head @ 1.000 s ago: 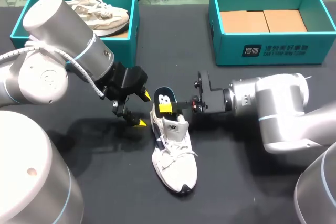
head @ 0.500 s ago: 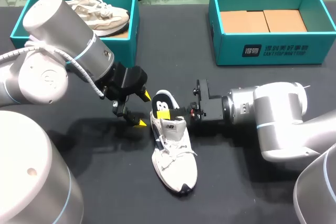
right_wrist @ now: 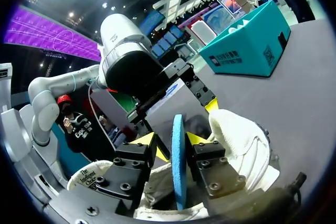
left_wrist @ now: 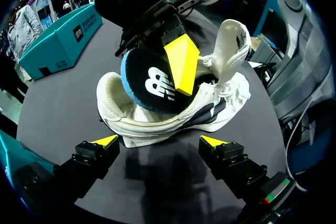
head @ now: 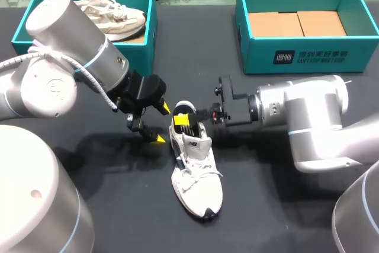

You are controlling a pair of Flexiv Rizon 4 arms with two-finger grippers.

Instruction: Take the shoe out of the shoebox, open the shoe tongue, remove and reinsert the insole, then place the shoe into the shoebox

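A white shoe point(head: 197, 176) lies on the dark table, toe toward me, tongue point(left_wrist: 233, 40) pulled up. A dark insole with a blue edge point(head: 185, 109) stands out of its heel opening, partly inside. My right gripper point(head: 183, 121) straddles the insole point(right_wrist: 178, 171), and a small gap shows on one side, so it stands open point(right_wrist: 172, 139). One of its yellow fingers point(left_wrist: 182, 62) lies across the insole's printed face point(left_wrist: 147, 85). My left gripper point(head: 161, 124) hangs open just left of the heel, touching nothing point(left_wrist: 160, 141).
A teal shoebox point(head: 23, 22) at the back left holds a beige shoe point(head: 112, 13). Another teal shoebox point(head: 308, 57) at the back right has brown cardboard point(head: 296, 23) on its floor. Bare table lies in front of the shoe.
The insole has gone lower into the shoe's heel, with less of it showing. My right gripper's fingers have parted around it. The left arm has kept still.
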